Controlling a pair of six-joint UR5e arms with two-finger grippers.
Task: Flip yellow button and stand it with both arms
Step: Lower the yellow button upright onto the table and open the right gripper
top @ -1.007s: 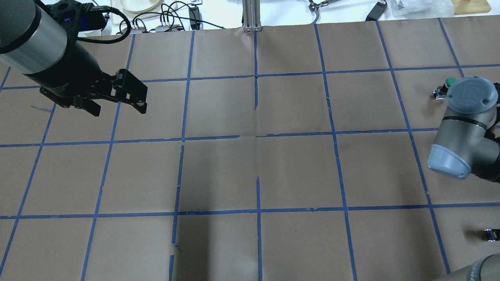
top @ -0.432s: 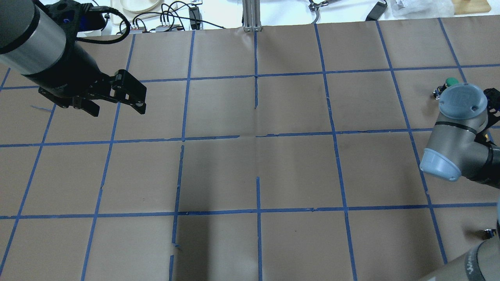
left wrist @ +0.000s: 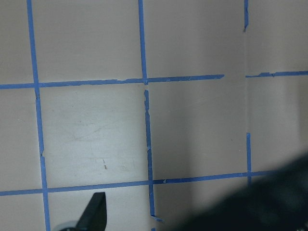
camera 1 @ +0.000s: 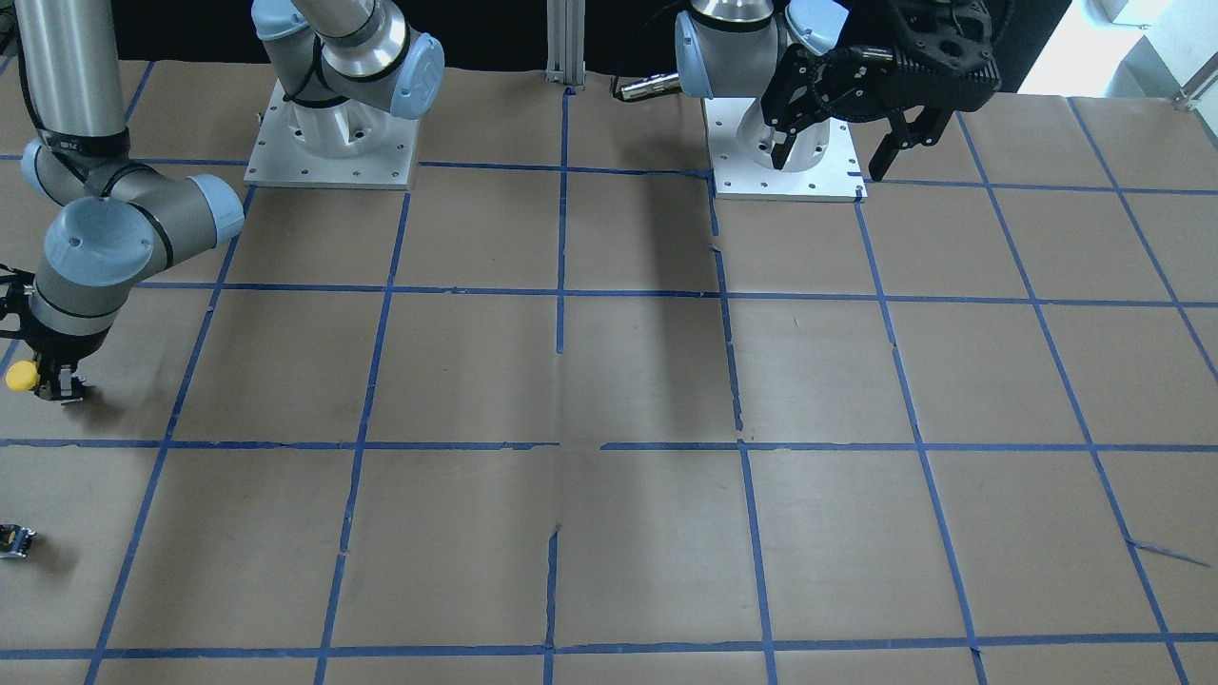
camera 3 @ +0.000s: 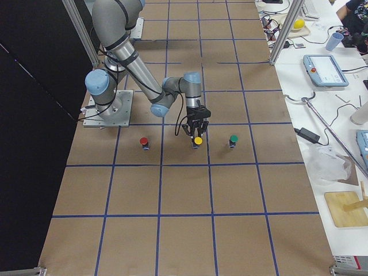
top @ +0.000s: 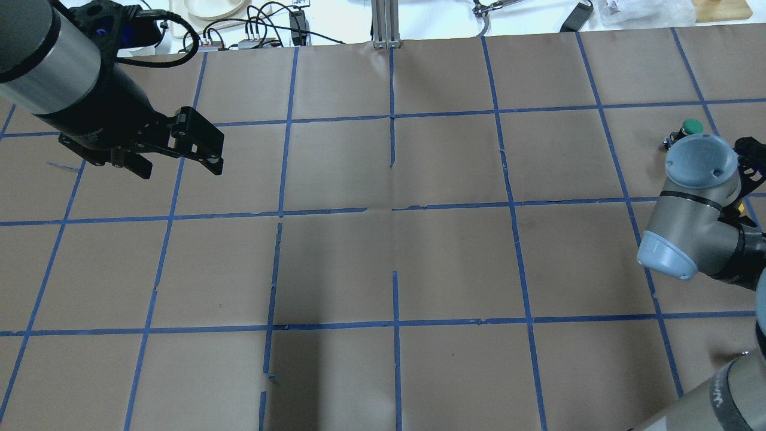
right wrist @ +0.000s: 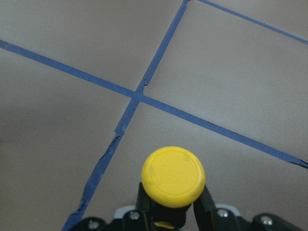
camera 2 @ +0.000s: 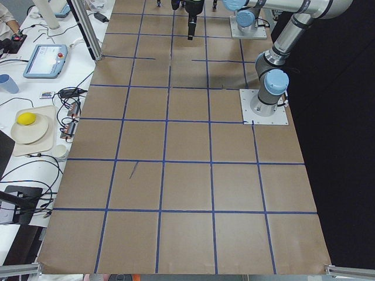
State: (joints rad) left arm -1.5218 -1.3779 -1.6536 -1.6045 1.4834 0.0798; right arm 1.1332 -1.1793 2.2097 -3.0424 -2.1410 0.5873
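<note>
While brown paper gridded with blue tape covers the desk, white cabled bench beyond, the yellow button, with its round smooth cap, sits clamped in the right end effector at the desk's right end; the left end effector is spread apart.

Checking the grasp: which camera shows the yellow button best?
Right wrist-mounted: the yellow button appears large between the fingers of the right claw. Exterior right shows it small at the claw's tip; front-facing catches only its cap at the edge; the top one shows just a sliver; the rest miss it.
</note>
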